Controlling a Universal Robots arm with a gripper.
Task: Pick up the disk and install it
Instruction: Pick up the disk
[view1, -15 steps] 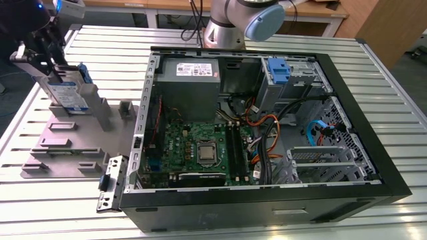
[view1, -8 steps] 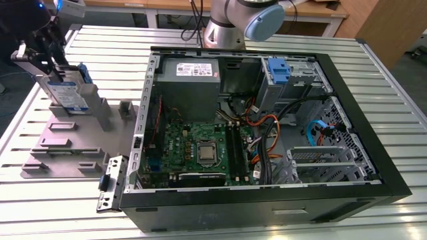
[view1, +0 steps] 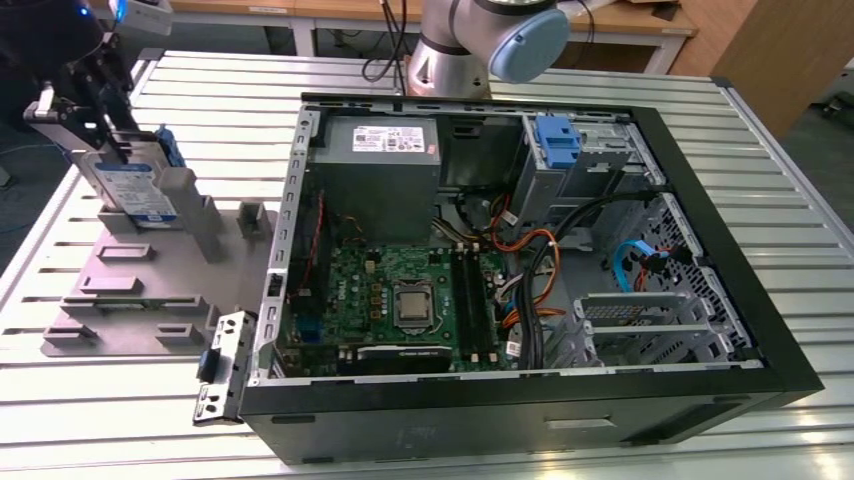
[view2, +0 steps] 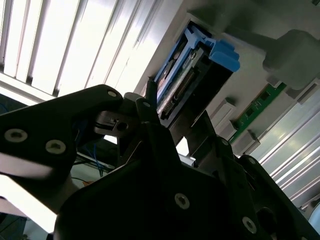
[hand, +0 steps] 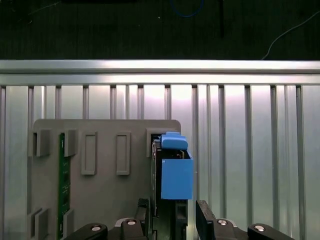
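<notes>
— Looking for the disk (view1: 136, 190).

— Standing on edge in a slot of the grey rack (view1: 200, 270), on the slatted table (view1: 120, 420). Off to the exterior view's left of the open computer case (view1: 534, 395), well apart from it. Not yet installed.

— And the claw (view1: 96, 115)?

— Hanging right over the disk's top edge. Parted in the first wrist view, with one dark finger (hand: 145, 214) on each side of the disk (hand: 176, 175). Not closed on it, holding nothing. Cannot tell whether brushing its sides.

— Anything else on the rack?

— A green circuit strip (hand: 63, 182), upright in another slot, well apart from the disk.

— Inside the case?

— Another blue carrier (view1: 554, 140) up in the drive bay, near the grey power box (view1: 380, 170). Green main board (view1: 354, 290) flat on the case floor.
</notes>
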